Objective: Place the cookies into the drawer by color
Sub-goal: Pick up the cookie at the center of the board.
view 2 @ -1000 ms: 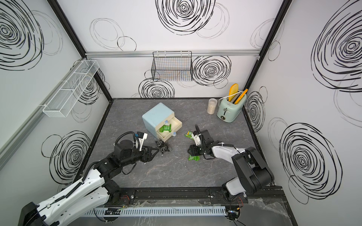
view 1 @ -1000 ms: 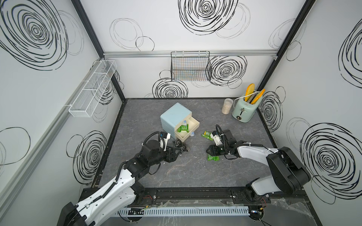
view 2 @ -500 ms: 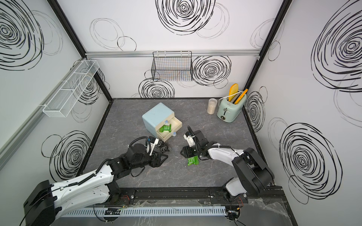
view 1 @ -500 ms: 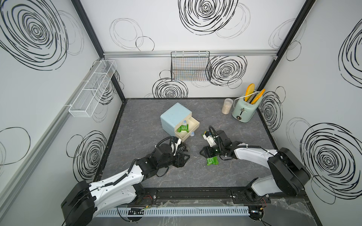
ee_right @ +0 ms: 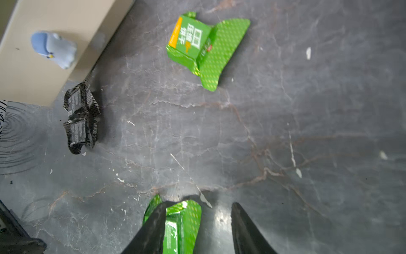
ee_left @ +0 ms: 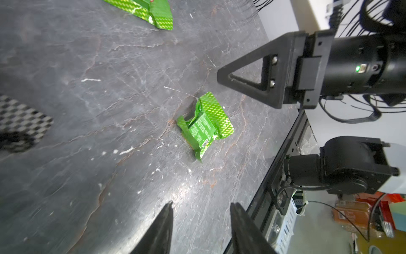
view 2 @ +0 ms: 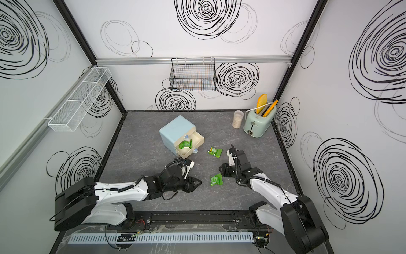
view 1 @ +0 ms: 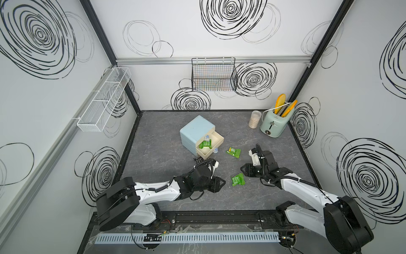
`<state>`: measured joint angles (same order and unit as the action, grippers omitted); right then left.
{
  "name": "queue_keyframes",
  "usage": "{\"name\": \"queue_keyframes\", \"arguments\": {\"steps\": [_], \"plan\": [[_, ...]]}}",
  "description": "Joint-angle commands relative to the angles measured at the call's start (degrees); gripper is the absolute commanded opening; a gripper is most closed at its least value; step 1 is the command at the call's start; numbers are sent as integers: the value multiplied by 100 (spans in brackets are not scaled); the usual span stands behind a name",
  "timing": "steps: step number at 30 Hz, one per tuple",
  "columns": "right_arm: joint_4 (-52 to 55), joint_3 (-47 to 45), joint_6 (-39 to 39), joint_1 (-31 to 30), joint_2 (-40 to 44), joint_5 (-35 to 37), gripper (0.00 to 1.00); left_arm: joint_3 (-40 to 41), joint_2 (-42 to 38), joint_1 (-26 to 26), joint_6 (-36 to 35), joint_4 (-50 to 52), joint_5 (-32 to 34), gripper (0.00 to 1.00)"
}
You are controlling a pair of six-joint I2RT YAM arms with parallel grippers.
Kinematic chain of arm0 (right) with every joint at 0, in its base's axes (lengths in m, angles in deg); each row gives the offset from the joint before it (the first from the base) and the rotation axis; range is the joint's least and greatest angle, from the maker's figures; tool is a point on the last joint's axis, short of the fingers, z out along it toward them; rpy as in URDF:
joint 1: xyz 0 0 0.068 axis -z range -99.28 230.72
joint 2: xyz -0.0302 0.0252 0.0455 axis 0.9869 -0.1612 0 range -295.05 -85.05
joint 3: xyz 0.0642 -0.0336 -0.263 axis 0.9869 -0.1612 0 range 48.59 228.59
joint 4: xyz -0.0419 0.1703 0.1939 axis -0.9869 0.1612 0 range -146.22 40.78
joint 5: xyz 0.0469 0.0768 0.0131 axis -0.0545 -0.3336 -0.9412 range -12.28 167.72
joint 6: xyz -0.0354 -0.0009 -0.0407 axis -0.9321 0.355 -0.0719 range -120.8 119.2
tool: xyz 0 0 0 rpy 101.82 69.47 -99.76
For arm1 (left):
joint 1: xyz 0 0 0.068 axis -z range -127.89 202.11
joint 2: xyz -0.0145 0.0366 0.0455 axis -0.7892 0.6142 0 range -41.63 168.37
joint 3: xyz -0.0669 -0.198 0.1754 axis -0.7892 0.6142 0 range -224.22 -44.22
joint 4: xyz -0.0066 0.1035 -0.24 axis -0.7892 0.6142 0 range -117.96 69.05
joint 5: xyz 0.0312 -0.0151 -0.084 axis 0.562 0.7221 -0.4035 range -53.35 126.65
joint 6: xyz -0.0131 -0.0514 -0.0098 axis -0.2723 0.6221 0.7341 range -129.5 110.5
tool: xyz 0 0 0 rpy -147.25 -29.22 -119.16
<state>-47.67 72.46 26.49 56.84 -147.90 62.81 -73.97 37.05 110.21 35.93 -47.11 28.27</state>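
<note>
The pale-blue cabinet [view 1: 196, 128] has its lowest drawer [view 1: 204, 153] pulled out, with a green cookie packet [view 1: 205, 144] inside. A second green packet [view 1: 234, 151] [ee_right: 197, 46] lies right of the drawer. A third green packet [view 1: 238, 179] [ee_left: 205, 125] lies nearer the front, between my two grippers. My left gripper [view 1: 219, 183] [ee_left: 201, 205] is open just left of it, with nothing between its fingers. My right gripper [view 1: 244, 170] [ee_right: 198, 206] is open over that packet's edge [ee_right: 184, 220]; one finger covers part of it. Two black packets [ee_right: 80, 118] lie by the drawer's front.
A mint-green toaster [view 1: 273, 125] and a pale cup [view 1: 254, 118] stand at the back right. A black wire basket [view 1: 214, 74] hangs on the back wall, and a white mesh shelf [view 1: 105, 99] on the left wall. A black rail [view 1: 219, 216] runs along the table's front edge.
My left gripper has swung right and forward, from near the black packets to beside the front green packet, and its jaws have narrowed. My right gripper has shifted slightly to the right.
</note>
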Motion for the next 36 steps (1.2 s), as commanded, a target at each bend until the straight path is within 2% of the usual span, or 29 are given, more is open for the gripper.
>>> {"name": "queue_keyframes", "arguments": {"steps": [1,7,15,21,28,36], "plan": [[169,-138,178,58,97,-375,47,-269,340,124,351,-706,209,42],[-109,-389,281,58,49,-774,39,-664,1067,314,434,-868,329,35],[-342,-527,295,50,-121,-1133,34,-1046,1772,349,483,-835,403,32],[-467,-569,281,48,-284,-1224,28,-1204,2075,342,502,-782,478,31],[-460,-551,260,44,-268,-1242,12,-1401,2410,324,502,-802,409,31],[-450,-542,225,44,-219,-1294,4,-1490,2627,291,477,-899,272,32]]}}
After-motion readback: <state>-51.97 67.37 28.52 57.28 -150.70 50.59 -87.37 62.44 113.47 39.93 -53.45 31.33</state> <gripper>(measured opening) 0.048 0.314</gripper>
